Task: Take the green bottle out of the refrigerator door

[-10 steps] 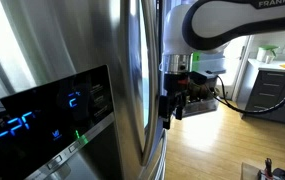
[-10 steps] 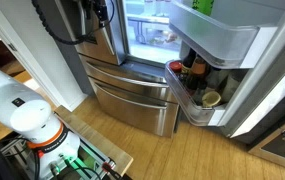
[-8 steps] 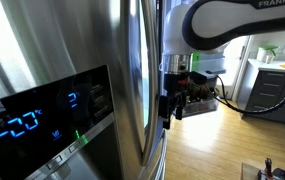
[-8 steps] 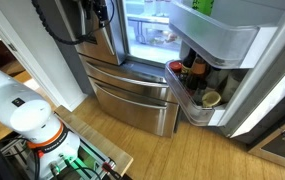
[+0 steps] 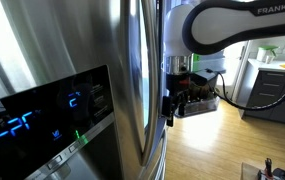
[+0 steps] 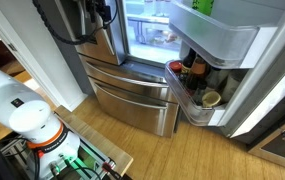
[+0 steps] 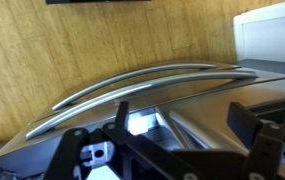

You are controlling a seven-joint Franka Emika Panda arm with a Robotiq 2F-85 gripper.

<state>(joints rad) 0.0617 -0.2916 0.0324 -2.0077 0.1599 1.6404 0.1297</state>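
The green bottle (image 6: 203,6) stands in the top bin of the open refrigerator door (image 6: 225,42), cut off by the frame's upper edge. My gripper (image 6: 103,13) is well away from it, in front of the closed steel door across the lit opening. It also shows in an exterior view (image 5: 171,106), hanging beside the steel edge. In the wrist view the gripper (image 7: 158,132) is open and empty, looking at two curved steel drawer handles (image 7: 142,82). The bottle is out of the wrist view.
The lower door bin (image 6: 187,98) holds dark brown bottles and a jar. The steel front with a black blue-lit display panel (image 5: 47,115) fills an exterior view. Steel drawers (image 6: 132,95) sit below the opening. The white robot base (image 6: 27,115) stands on a metal-framed stand.
The arm has shifted very slightly; the gripper stays open and empty. Nothing else has moved.
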